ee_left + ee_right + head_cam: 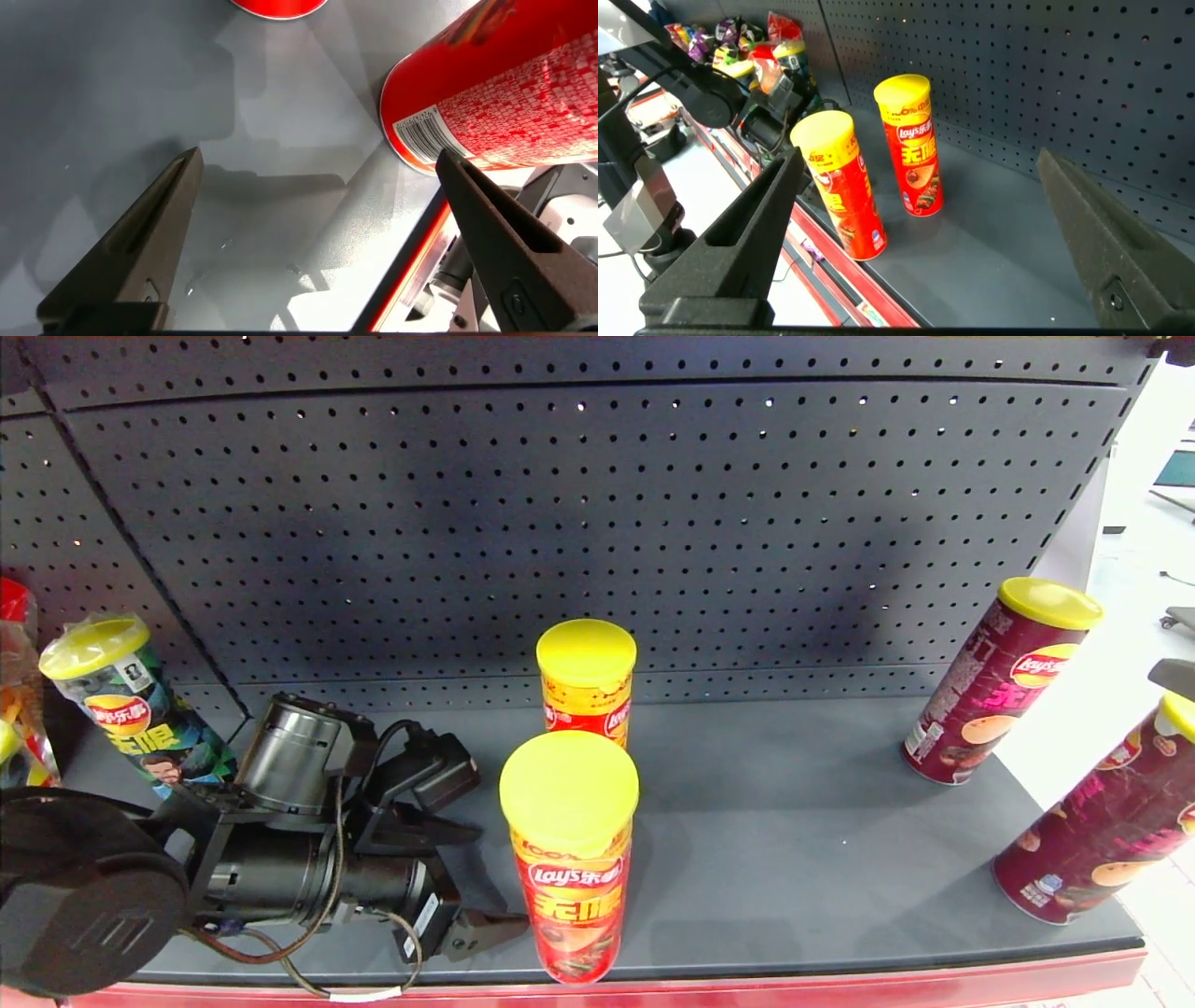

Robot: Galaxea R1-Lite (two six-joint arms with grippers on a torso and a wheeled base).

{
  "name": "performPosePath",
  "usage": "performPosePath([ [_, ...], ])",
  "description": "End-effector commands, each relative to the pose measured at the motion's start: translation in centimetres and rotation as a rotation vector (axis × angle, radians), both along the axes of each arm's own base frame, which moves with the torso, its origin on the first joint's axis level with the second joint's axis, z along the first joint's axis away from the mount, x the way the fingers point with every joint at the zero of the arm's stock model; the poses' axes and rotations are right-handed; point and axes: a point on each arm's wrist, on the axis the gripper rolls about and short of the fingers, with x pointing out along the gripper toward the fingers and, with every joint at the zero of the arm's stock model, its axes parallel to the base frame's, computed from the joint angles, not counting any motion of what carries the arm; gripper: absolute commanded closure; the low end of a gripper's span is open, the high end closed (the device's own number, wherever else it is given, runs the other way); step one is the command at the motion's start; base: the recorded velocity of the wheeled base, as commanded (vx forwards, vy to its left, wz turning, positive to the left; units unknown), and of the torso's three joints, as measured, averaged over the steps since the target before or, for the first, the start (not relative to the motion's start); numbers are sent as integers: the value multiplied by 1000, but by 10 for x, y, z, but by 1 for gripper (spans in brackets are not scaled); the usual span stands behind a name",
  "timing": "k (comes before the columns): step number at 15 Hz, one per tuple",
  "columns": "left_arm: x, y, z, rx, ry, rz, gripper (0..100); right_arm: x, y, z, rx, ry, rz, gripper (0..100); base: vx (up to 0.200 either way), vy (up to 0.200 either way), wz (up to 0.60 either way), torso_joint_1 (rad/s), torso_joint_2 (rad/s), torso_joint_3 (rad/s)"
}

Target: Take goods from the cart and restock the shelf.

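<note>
Two red chip cans with yellow lids stand mid-shelf, one (pixel 569 859) at the front edge and one (pixel 586 686) behind it. My left gripper (pixel 485 877) lies low on the grey shelf (pixel 794 840), just left of the front can, open and holding nothing. From the left wrist, the open gripper (pixel 318 159) hovers over bare shelf, and the front can (pixel 505 84) is just beyond one fingertip. My right gripper (pixel 920 159) is open and empty, held off the shelf. Both red cans (pixel 845 187) (pixel 915 145) stand farther off, beyond its fingers.
Two maroon cans (pixel 999 681) (pixel 1111 821) stand at the shelf's right end. A blue-green can (pixel 131 709) and snack bags (pixel 14 691) sit at the far left. Pegboard (pixel 597 523) backs the shelf. There is bare room between the red and maroon cans.
</note>
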Motion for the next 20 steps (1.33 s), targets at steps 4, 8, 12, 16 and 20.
performPosePath([
  [4, -14, 9, 0, 3, 4, 12, 0, 0, 0, -7, -13, 19, -3, 0, 0, 0, 0, 0, 0, 0],
  [8, -64, 45, 3, -11, -23, 67, 0, 0, -5, -18, -30, 39, -46, 0, 0, 0, 0, 0, 0, 0],
  [12, -125, 94, 33, -142, -238, 299, 0, -10, -19, -22, -51, 21, -189, 0, 0, 0, 0, 0, 0, 0],
  [16, -188, 119, 76, -230, -402, 643, 0, -37, -41, -12, -64, 46, -468, 0, 0, 0, 0, 0, 0, 0],
  [20, -264, 124, 35, -215, -364, 699, 0, -88, -50, -13, -125, 80, -664, 0, 0, 0, 0, 0, 0, 0],
])
